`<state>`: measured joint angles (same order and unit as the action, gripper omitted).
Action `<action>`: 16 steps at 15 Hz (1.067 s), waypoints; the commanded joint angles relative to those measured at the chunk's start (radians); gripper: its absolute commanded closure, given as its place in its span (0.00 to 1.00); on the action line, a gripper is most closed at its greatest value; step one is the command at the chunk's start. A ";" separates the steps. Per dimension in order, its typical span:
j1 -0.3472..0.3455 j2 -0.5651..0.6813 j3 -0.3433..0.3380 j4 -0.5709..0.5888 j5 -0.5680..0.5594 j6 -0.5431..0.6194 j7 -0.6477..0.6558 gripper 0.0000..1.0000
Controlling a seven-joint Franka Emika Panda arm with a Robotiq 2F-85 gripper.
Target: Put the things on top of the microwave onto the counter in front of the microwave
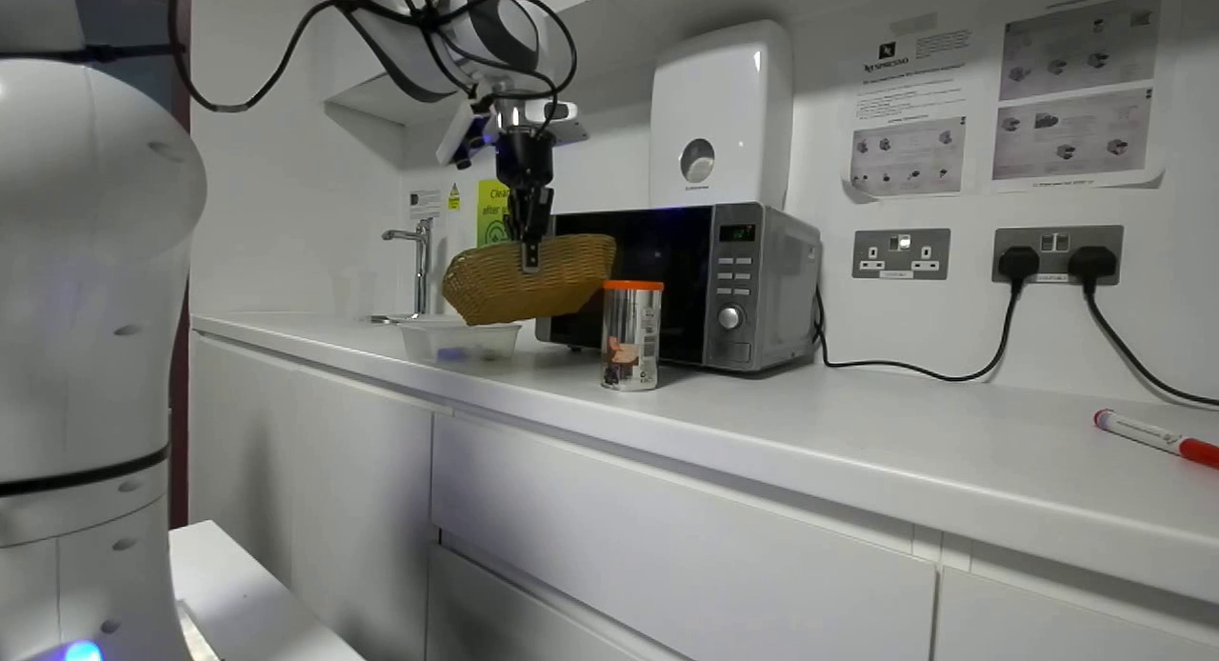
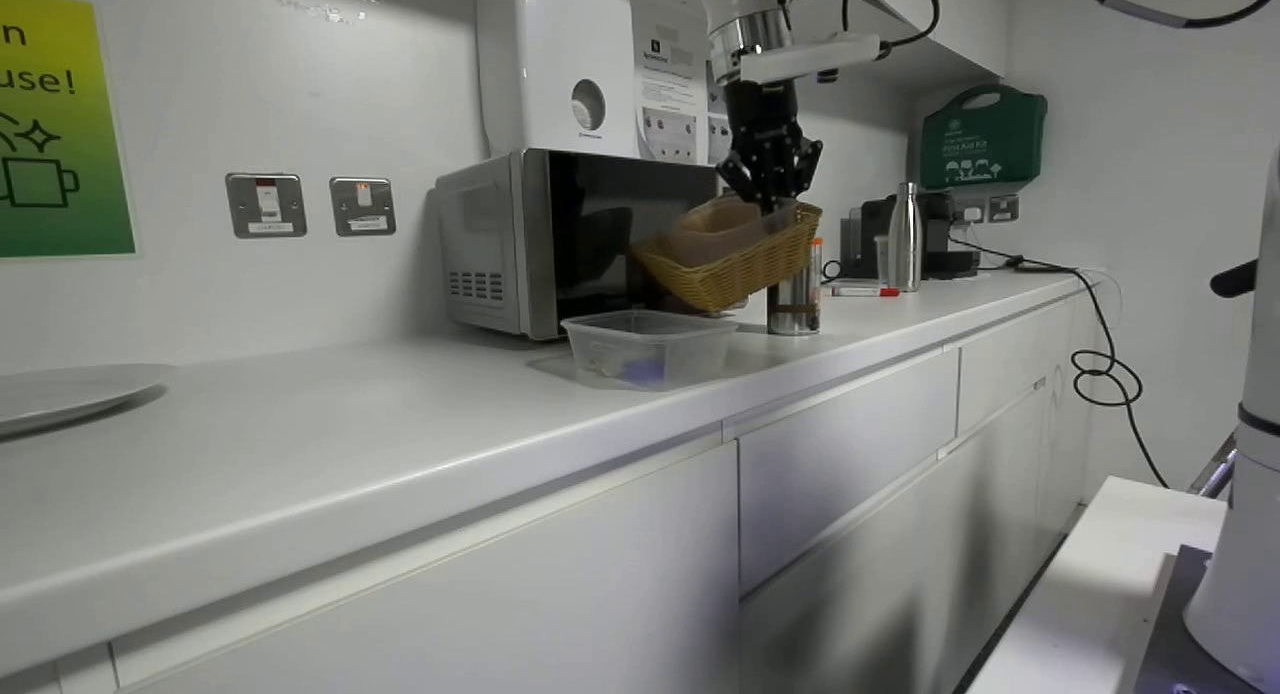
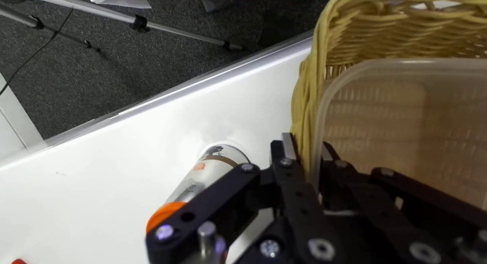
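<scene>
Up on the wall [image 1: 914, 318], there's the tall white box [image 1: 721, 113], a Nespresso notice [image 1: 909, 118] just beside it, and two black plugs [image 1: 1019, 263] sitting in a double socket [image 1: 1055, 240]. Red-ended marker [image 1: 1154, 436], lying flat! In an exterior view, a green first-aid case [image 2: 982, 134], a steel bottle [image 2: 905, 239] standing upright, a white plate [image 2: 80, 386] cut off at the edge.

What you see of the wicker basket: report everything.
The wicker basket is shallow, tan and woven, with sloping sides and a thick rim. It hangs tilted above the counter, in front of the microwave. The gripper pinches one side together with a clear container nested inside. Whether the basket touches the tub on the counter is unclear.
</scene>
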<state>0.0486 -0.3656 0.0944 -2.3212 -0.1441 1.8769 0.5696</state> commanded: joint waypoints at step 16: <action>-0.018 -0.014 0.032 -0.122 -0.038 0.060 -0.090 0.97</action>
<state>0.0490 -0.3663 0.1179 -2.4148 -0.1795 1.9361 0.5099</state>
